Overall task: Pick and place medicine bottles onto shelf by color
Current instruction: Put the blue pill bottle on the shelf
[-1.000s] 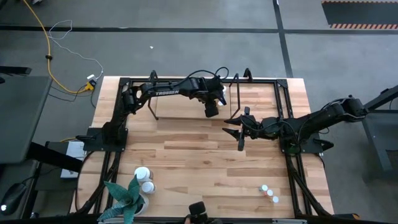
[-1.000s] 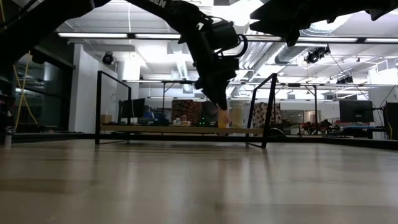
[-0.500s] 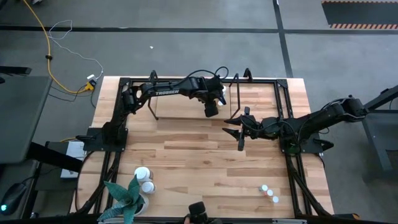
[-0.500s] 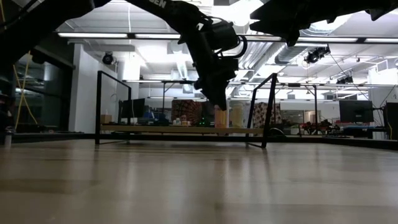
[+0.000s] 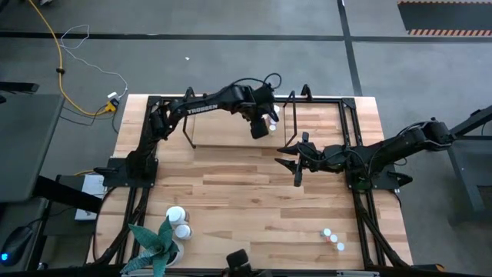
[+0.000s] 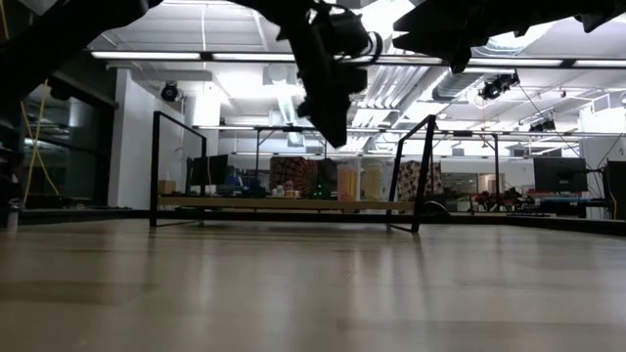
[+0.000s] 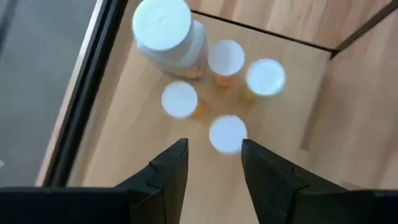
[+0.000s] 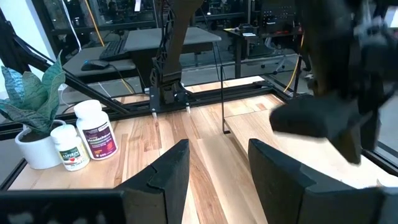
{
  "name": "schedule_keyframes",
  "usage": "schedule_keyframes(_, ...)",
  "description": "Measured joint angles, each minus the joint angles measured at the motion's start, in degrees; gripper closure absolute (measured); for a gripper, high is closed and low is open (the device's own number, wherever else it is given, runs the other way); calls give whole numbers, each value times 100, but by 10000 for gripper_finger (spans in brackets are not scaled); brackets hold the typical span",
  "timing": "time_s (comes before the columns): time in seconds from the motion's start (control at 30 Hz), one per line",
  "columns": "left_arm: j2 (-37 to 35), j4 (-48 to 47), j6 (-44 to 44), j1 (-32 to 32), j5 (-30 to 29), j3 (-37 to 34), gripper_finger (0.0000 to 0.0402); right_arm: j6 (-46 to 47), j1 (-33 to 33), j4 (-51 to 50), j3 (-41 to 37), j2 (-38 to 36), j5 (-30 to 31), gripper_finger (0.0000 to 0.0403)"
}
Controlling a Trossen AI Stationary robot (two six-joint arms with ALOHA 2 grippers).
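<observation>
The shelf (image 5: pixel 231 132), a light-wood board in black tube hoops, stands at the table's far side. At its right end stand one larger white bottle (image 7: pixel 163 31) and several small orange bottles with white caps (image 7: pixel 226 57), upright on their bases. My left gripper (image 7: pixel 214 152) hangs open above them, touching none; the nearest cap (image 7: pixel 227 133) lies below its tips. In the low view it (image 6: pixel 333 132) is well above the board (image 6: pixel 284 203). My right gripper (image 5: pixel 296 158) waits open, clear of the table, right of centre.
Two white bottles (image 5: pixel 178 221) stand beside a potted green plant (image 5: pixel 157 242) at the near left. Three small bottles (image 5: pixel 332 238) sit at the near right. Bare wood lies across the table's middle. The shelf's black hoops (image 6: pixel 416 171) rise at both ends.
My left gripper has risen straight up from the shelf's right end. The small orange bottle that its fingertips were on a second ago stays standing on the board.
</observation>
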Motion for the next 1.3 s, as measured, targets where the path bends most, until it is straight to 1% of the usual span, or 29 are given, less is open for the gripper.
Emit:
schedule_keyframes(0.1, -197, -263, -208, -15, 393, 61, 261, -1, 1, 1, 0, 0, -1, 247)
schedule_keyframes(0.2, -494, -184, -306, -164, 823, -118, 261, -2, 1, -7, 0, 0, 0, 247)
schedule_keyframes(0.3, -979, 286, -306, -437, 1084, -575, 261, -2, 2, -28, 0, 0, -2, 247)
schedule_keyframes(0.37, -1404, 891, -305, -657, 1103, -1064, 261, -2, 2, -36, 0, 0, -2, 247)
schedule_keyframes(0.47, -2210, 1897, -362, -991, 1101, -2109, 261, 0, 2, -57, 0, -2, -2, 247)
schedule_keyframes(0.53, -2865, 2733, -486, -1207, 1062, -3009, 261, 12, 2, -79, 0, 0, -15, 247)
schedule_keyframes(0.67, -4184, 4797, -714, -1684, 764, -5045, 261, 52, 5, -127, 0, -2, -34, 247)
schedule_keyframes(0.77, -5030, 6335, -935, -2060, 523, -6519, 261, 92, 6, -129, 0, -2, -68, 247)
schedule_keyframes(0.9, -5800, 8396, -953, -2531, 178, -8182, 261, 90, 6, -129, 0, -2, -68, 247)
schedule_keyframes(1.0, -6101, 9757, -953, -2753, -129, -9049, 261, 63, 6, -125, 0, 0, -68, 247)
schedule_keyframes(1.07, -6216, 10381, -945, -2782, -339, -9399, 261, 59, 6, -99, 0, 0, -68, 247)
schedule_keyframes(1.1, -6275, 10529, -936, -2782, -416, -9496, 261, 65, 6, -17, 0, 0, -68, 247)
schedule_keyframes(1.2, -6489, 10602, -923, -2769, -497, -9564, 261, 347, 6, 145, 54, -2, -148, 247)
schedule_keyframes(1.23, -6546, 10607, -887, -2771, -508, -9564, 261, 510, 6, -90, 187, 0, -312, 247)
schedule_keyframes(1.3, -6613, 10605, -821, -2774, -480, -9566, 261, 852, 74, -1056, 620, 0, -646, 247)
